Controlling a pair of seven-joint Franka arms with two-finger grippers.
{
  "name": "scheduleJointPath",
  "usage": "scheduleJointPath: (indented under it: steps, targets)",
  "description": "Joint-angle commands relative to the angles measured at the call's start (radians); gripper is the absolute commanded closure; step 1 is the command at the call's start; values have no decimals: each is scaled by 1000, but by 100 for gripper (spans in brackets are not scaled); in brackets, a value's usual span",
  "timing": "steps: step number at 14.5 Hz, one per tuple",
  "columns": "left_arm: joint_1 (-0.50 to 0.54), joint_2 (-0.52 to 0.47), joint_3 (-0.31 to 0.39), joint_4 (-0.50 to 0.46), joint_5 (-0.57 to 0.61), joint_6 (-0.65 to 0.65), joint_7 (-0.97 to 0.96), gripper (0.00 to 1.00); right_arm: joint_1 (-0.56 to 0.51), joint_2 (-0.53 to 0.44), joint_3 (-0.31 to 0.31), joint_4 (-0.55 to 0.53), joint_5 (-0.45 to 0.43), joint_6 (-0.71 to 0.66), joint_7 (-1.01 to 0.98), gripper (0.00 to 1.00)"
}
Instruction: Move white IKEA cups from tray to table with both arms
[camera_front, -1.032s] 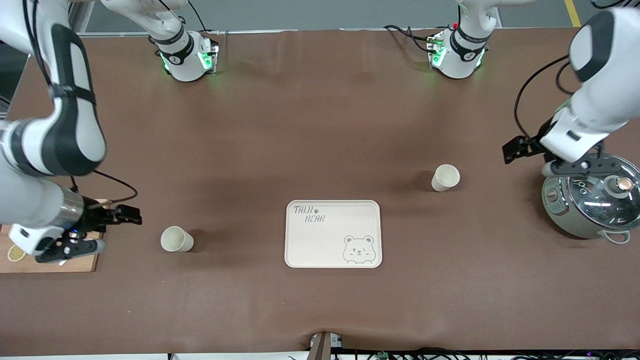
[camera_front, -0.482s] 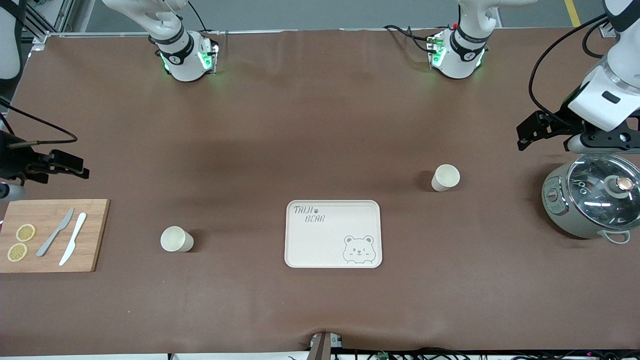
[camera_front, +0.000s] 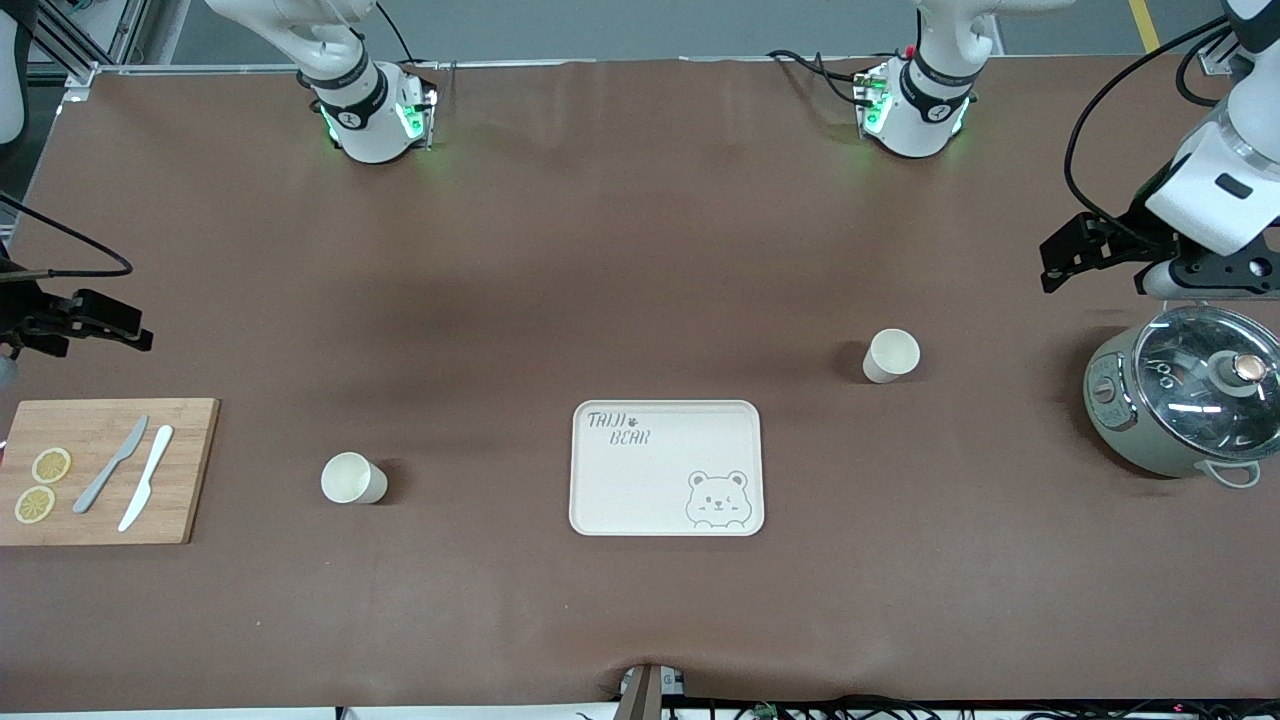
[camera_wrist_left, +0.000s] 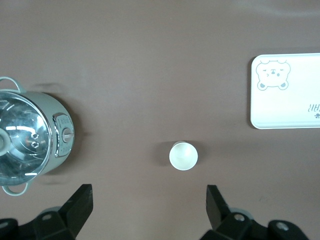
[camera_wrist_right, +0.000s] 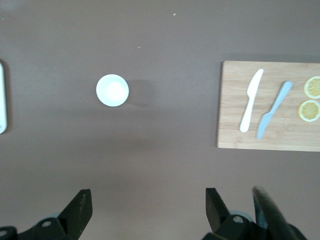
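Two white IKEA cups stand upright on the brown table. One cup (camera_front: 352, 479) stands between the cutting board and the bear tray (camera_front: 600, 500). The other cup (camera_front: 890, 355) stands between the tray and the pot. My left gripper (camera_front: 1205, 278) hangs high over the table beside the pot, open and empty (camera_wrist_left: 150, 200). Its wrist view shows the cup (camera_wrist_left: 183, 155) just clear of the fingertips. My right gripper (camera_wrist_right: 147, 202) is open and empty, and its cup (camera_wrist_right: 112, 90) sits well apart from it. In the front view the right gripper shows, at the table's edge.
A grey-green pot with a glass lid (camera_front: 1185, 400) stands at the left arm's end, and it shows in the left wrist view (camera_wrist_left: 30, 142). A wooden cutting board (camera_front: 185, 470) with two knives (camera_front: 145, 490) and lemon slices (camera_front: 50, 465) lies at the right arm's end.
My right arm has risen off the cutting board and drawn back to the table's edge. My left arm has lifted away from the pot's lid. The cups and the tray have not moved.
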Motion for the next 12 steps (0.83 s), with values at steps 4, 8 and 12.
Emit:
scheduleJointPath:
  steps: [4,8,12]
  targets:
    - [-1,17,5,38,-13,-22,74,0,-18,-20,18,20,-36,-8,16,0]
    - [-8,12,2,38,-14,-26,74,0,-18,-20,18,32,-39,-7,18,0]
    - [-1,9,4,35,-4,-39,76,0,-18,-20,18,32,-32,-7,18,0]
